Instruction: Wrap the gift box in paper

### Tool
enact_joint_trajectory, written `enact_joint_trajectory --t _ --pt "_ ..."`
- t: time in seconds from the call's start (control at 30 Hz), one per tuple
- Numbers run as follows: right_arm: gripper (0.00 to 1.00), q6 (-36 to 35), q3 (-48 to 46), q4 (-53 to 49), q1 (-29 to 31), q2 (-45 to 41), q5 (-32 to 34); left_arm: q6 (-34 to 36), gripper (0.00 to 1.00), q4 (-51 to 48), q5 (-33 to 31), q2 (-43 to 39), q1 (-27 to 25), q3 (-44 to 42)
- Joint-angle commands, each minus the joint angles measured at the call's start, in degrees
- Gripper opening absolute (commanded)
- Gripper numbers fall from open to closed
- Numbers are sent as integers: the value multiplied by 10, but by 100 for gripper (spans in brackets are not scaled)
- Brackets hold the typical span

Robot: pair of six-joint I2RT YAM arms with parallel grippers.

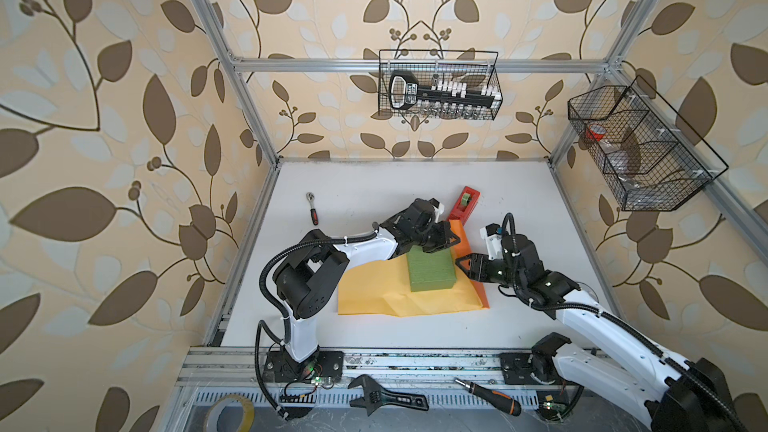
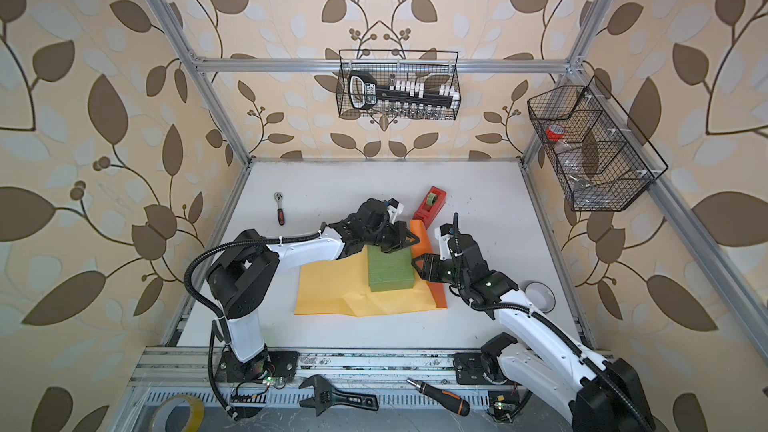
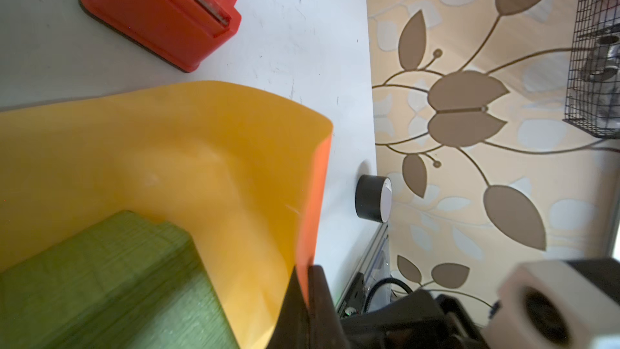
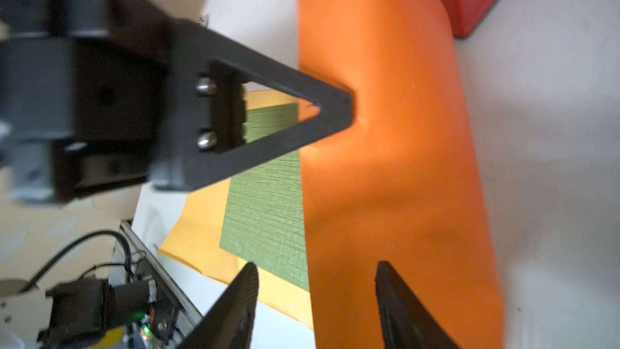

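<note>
Flagging risks: what fails from here? [KM]

Slip, mainly. The left hand [image 3: 304, 300] is clamped fully shut on a thin strip of the raised edge of the paper [image 1: 374, 290]. It has a small bite on a glossy orange face, so a pull across the gift box [image 1: 430, 270] could tear the edge or pop it free. [RJ]

Right hand? [KM]

The right hand [image 4: 318, 297] has its jaws apart, astride the raised flap and gripping nothing. Judgement: closing off-line would crease the flap, and a push could slide the box on the sheet. The tape dispenser [image 1: 465, 203] sits just beyond the flap's far corner and could snag it. [RJ]

Box position? [KM]

It's on the yellow face, toward the sheet's right side, mid-counter [image 1: 374, 184]. The flap rises beside the box's right side and is not yet over the lid. [RJ]

Appearance? [KM]

The box is matte olive green with fine ribbing, square corners and the lid seated. The paper is creased near its front edge, with its right side raised. [RJ]
</note>
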Motion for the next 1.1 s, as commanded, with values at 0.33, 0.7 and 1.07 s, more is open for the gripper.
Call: enact_joint_trajectory --t 0.33,0.7,1.07 --pt "79 -61 13 -12 -49 -7 -15 131 0 -109 161 -46 100 -17" --pt "96 -34 24 34 -20 67 46 179 0 -139 170 -69 125 -37" --pt "100 -17 44 113 0 180 32 244 0 -192 169 -86 154 -45"
